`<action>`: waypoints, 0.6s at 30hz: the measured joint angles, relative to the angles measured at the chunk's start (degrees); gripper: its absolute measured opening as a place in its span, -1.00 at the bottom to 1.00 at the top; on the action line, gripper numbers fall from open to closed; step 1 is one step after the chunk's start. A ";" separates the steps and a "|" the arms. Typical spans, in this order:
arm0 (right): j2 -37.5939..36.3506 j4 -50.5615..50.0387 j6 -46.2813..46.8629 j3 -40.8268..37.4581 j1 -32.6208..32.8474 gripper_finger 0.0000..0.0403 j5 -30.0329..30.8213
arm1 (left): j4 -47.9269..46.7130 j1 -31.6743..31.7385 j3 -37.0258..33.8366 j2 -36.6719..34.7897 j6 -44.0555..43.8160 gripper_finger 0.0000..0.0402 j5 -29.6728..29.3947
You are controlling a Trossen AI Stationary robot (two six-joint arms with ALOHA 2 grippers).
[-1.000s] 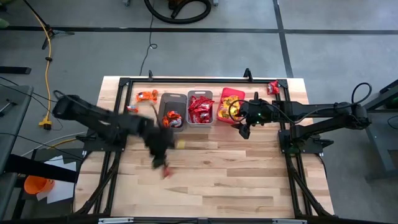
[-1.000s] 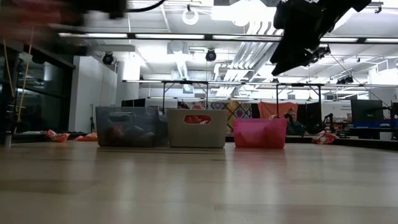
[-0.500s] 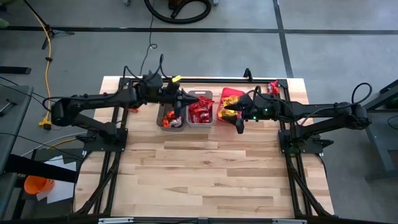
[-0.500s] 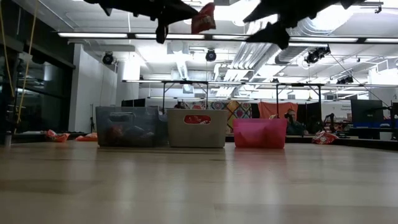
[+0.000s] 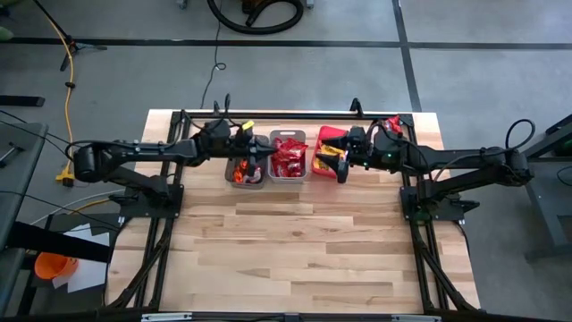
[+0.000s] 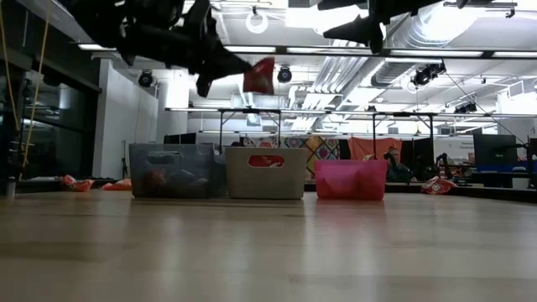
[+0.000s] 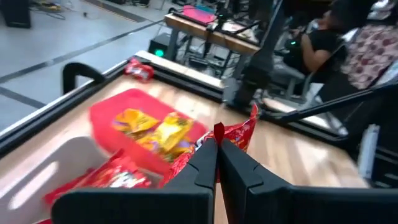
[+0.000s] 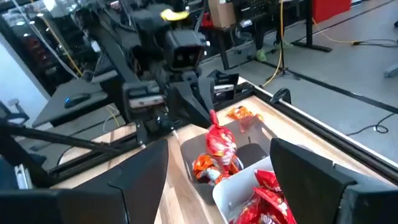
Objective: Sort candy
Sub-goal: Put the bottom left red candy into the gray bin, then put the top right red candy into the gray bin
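No text, label or number can be read anywhere.

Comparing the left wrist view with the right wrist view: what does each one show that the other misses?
Only the left wrist view shows the pink bin with yellow candy inside, and a seated person behind the table.

Only the right wrist view shows the whole left tool from outside, the dark grey bin under it, and the right tool's own open fingers.

Both show the red candy pinched in the left tool, and red candy in the grey bin.

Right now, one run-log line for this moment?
left end effector: shut on red shiny wrapped candy | above grey plastic bin | right end effector: open
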 joint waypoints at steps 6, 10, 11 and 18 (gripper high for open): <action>0.00 1.41 0.00 0.00 -0.02 0.37 3.99 | 0.08 0.89 -0.88 0.00 3.92 -1.00 -2.18; 0.00 1.89 -0.33 0.00 -0.02 0.37 5.01 | 0.16 0.73 -0.88 0.00 6.43 -0.93 -8.03; 0.00 1.93 -0.39 0.00 -0.02 0.37 5.01 | 0.15 0.74 -0.88 0.00 6.79 -0.90 -8.67; 0.00 1.93 -0.41 0.00 -0.02 0.37 4.90 | 0.21 0.72 -0.86 0.00 5.91 -0.51 -9.43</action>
